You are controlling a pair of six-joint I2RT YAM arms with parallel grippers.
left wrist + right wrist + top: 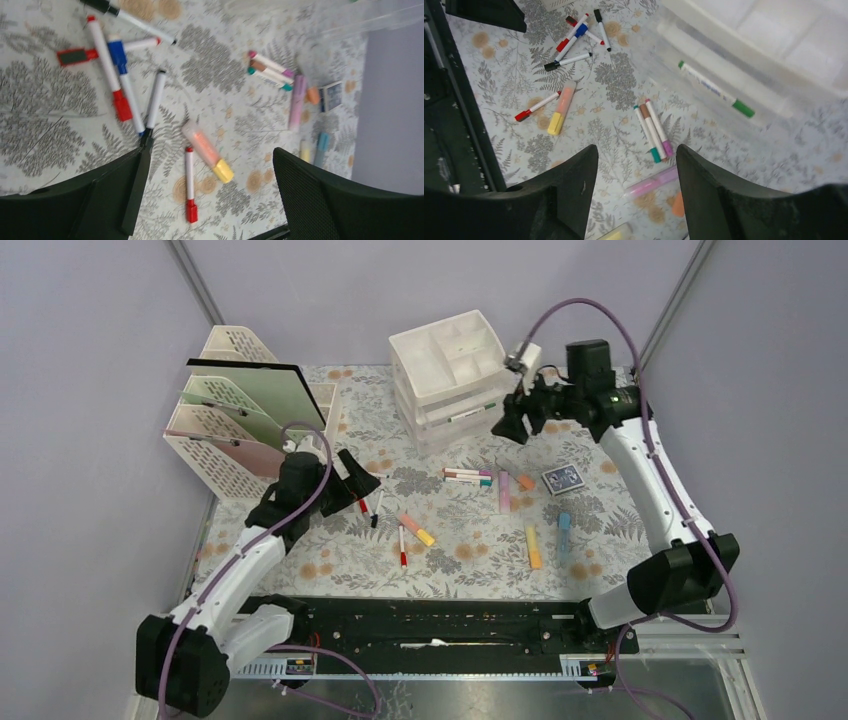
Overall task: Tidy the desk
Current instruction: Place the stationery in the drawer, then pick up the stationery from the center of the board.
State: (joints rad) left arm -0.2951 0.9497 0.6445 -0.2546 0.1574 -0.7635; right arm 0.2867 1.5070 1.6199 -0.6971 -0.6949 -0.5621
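Back left: you have the file rack point(225, 430) standing on the desk point(440, 570).
Back centre: the drawer unit point(450, 370), with one marker point(468, 417) lying in a drawer (on the side nearest the arms).
Middle: three pens point(467, 477) lie side by side before the unit, and the card box point(563, 479) is to their right.
Left: you'll find loose markers point(368, 508) before the rack.

A white plastic drawer unit point(447, 380) stands at the back, with a green-capped white marker point(716, 90) lying in one clear drawer. To its left, a cream lattice file rack point(215, 465) holds green and pink sheets. In front lie three thin markers point(467, 477) side by side, a pink highlighter point(504, 490), a blue patterned card box point(563, 479), a yellow highlighter point(533, 546) and a pale blue highlighter point(564, 532). An orange highlighter with a yellow cap point(206, 151) lies beside a thin red-capped marker point(189, 182).
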